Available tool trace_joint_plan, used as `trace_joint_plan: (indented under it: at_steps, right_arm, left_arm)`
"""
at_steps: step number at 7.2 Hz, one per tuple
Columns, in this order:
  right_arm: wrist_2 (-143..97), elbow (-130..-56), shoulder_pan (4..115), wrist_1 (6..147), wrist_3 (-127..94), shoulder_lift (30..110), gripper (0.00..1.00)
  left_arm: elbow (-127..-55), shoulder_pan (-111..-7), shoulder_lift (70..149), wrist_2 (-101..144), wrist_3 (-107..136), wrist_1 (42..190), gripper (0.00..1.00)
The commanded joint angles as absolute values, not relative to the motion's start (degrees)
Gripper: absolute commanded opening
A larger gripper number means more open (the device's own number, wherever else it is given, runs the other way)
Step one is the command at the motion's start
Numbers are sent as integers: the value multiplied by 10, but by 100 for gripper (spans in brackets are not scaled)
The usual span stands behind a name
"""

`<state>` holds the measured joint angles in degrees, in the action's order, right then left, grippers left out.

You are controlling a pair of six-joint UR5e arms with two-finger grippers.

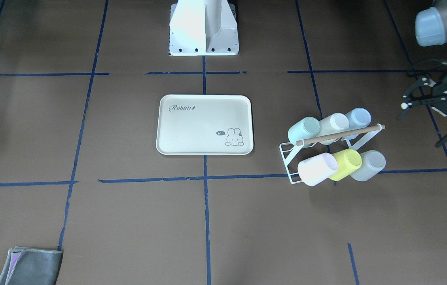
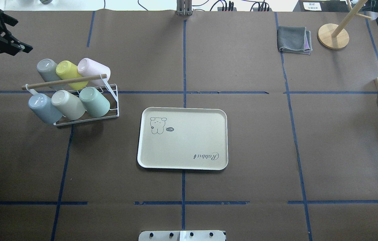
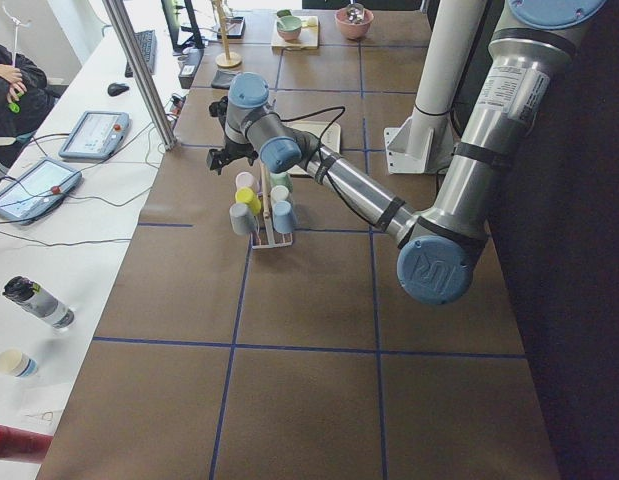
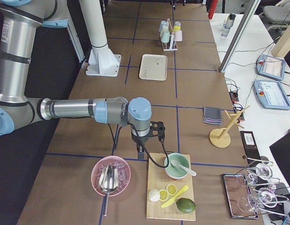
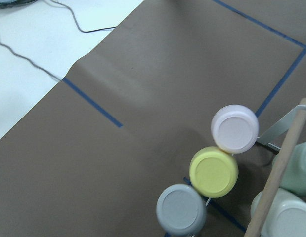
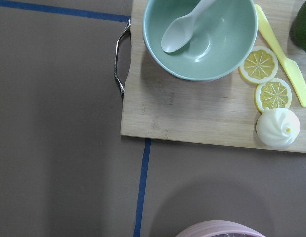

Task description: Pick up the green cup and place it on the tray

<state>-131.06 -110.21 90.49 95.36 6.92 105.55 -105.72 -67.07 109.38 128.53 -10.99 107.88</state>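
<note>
The robot's base plate (image 2: 182, 235) is sitting at the near table edge. Just beyond it the tray (image 2: 189, 144) is lying flat at mid-table, carrying nothing. Level with the tray, out at the right end, the right gripper (image 4: 153, 133) is hanging over a wooden board (image 6: 192, 118). The board is holding a mint bowl (image 6: 227, 54) with a white spoon (image 6: 185, 29), lemon slices (image 6: 261, 64) and a yellow knife (image 6: 286, 59). That gripper's fingers are apart.

To the left of the tray and slightly farther out, a white wire rack (image 2: 114, 100) is standing with six upended, leaning cups. The green cup (image 2: 94, 101) is sitting in the rack's near row, at the end closest to the tray. A cream cup (image 2: 68, 104) is pressing against its other side, with a pale blue cup (image 2: 44, 108) beyond that. A wooden bar (image 2: 63, 81) is running along the rack just behind this row. Behind the bar the far row is holding a grey cup (image 2: 49, 69), a yellow-green cup (image 2: 68, 70) and a pink cup (image 2: 93, 71).

Past the rack's far left corner the left gripper (image 1: 429, 122) is hovering with its fingers spread apart, gripping nothing and well clear of the cups. On the far right a folded grey cloth (image 2: 294, 40) is lying beside a wooden stand (image 2: 333, 31).
</note>
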Motion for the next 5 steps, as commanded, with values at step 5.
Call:
trace_joint_plan:
  at_steps: [5]
  right_arm:
    - [-1310, -1102, 905, 954, 69, 1056, 100]
  left_arm:
    - [-1245, -450, 1153, 852, -492, 747, 100]
